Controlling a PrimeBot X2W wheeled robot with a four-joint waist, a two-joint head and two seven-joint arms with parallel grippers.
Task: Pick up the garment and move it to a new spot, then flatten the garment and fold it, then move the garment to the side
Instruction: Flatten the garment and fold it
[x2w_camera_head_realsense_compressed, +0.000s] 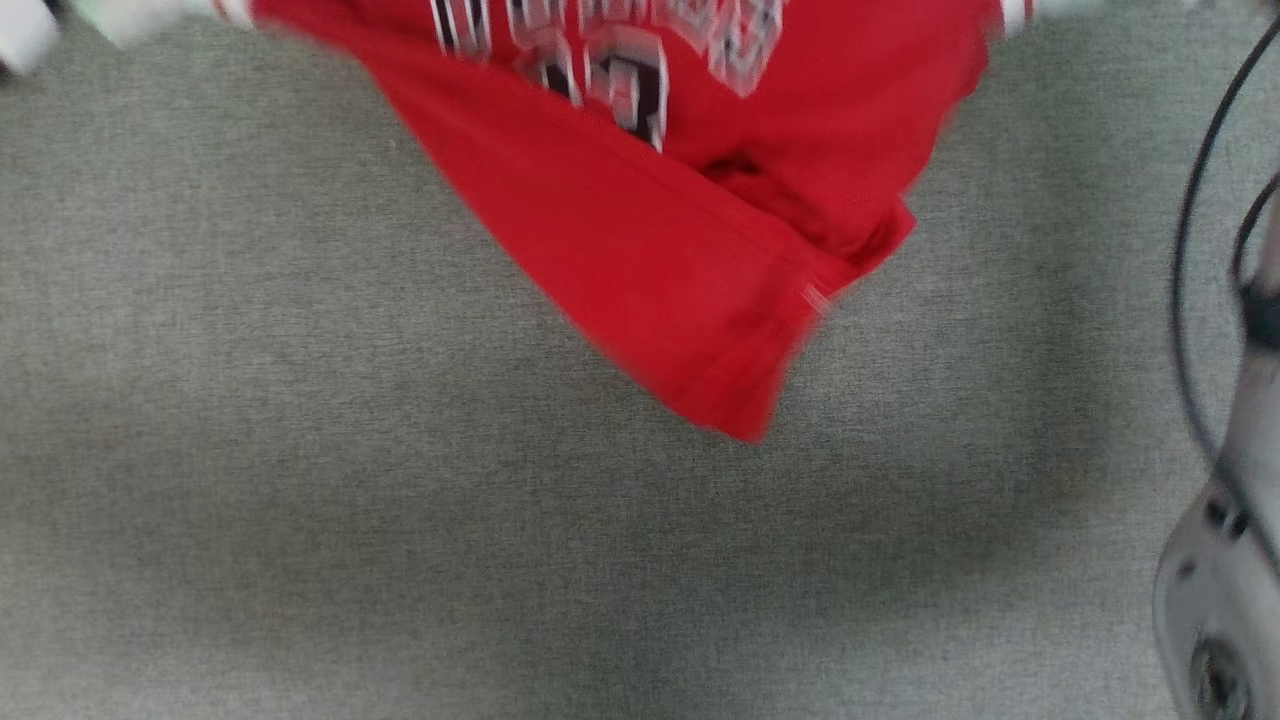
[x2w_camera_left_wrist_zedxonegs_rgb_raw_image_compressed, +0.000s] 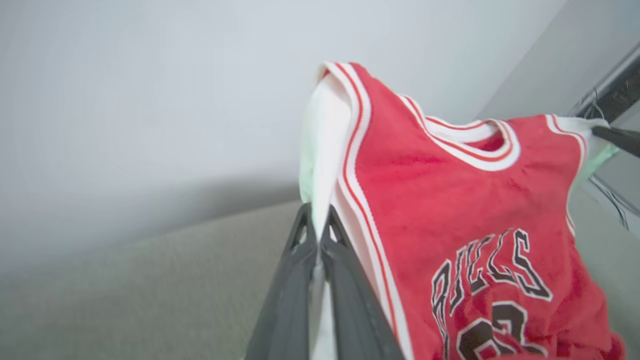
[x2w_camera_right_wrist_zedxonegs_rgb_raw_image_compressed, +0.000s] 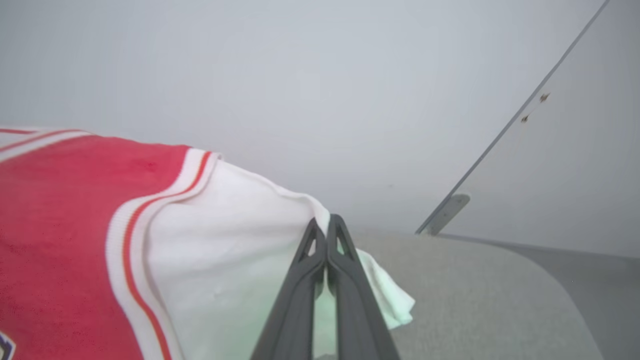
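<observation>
Currently Bulls jersey tee (x2w_camera_head_realsense_compressed: 700, 230) hangs stretched btwn both claws, hem down toward grey worktop (x2w_camera_head_realsense_compressed: 300, 520). Left claw (x2w_camera_left_wrist_zedxonegs_rgb_raw_image_compressed: 318, 222) is clenched on one white sleeve (x2w_camera_left_wrist_zedxonegs_rgb_raw_image_compressed: 325, 150), right claw (x2w_camera_right_wrist_zedxonegs_rgb_raw_image_compressed: 326, 227) on the other.

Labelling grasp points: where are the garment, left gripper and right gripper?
garment (x2w_camera_head_realsense_compressed: 650, 250), head view, red body panel.
left gripper (x2w_camera_left_wrist_zedxonegs_rgb_raw_image_compressed: 317, 212), left wrist view, tips pinching white sleeve.
right gripper (x2w_camera_right_wrist_zedxonegs_rgb_raw_image_compressed: 325, 223), right wrist view, tips pinching white sleeve.

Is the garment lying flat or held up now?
Held up: the left pincer and right pincer each grip a white sleeve; the garment hangs spread between them.
</observation>
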